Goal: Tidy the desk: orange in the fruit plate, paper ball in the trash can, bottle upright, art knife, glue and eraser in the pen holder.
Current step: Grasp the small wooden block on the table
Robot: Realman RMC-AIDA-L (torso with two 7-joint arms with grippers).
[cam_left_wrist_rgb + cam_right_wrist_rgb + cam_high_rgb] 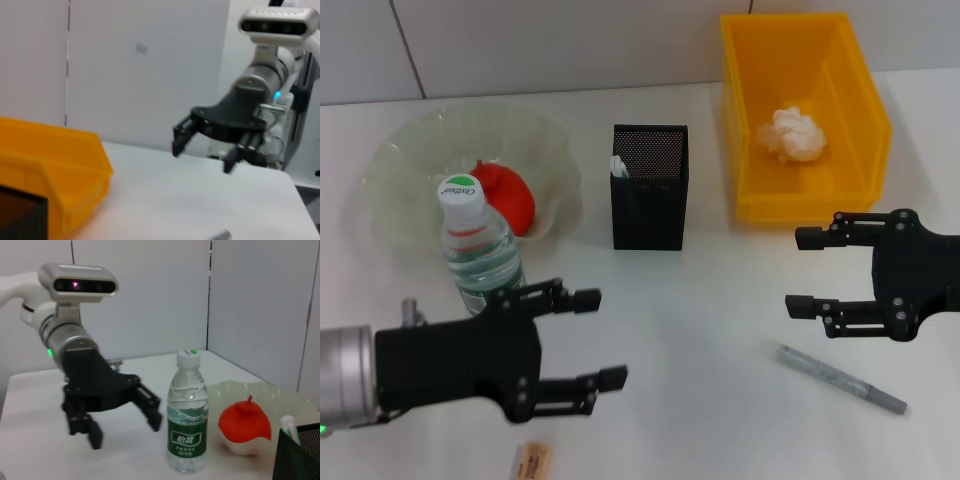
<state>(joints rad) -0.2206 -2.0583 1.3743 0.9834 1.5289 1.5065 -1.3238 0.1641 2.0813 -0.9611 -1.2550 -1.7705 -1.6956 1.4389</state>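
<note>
My view, taking the pen holder as ref. Nearest me, well in front and to its left: eraser flat on the desk. Left gripper just beyond, jaws wide, holding nothing. In front and to the right: grey art knife lying flat; right gripper above it, jaws wide, also holding nothing. Left of the holder: bottle upright, cap on. Behind the bottle: fruit plate w/ orange inside. 1 white-tipped item stands in the holder; can't tell what. Far right: trash can, paper ball inside.
</note>
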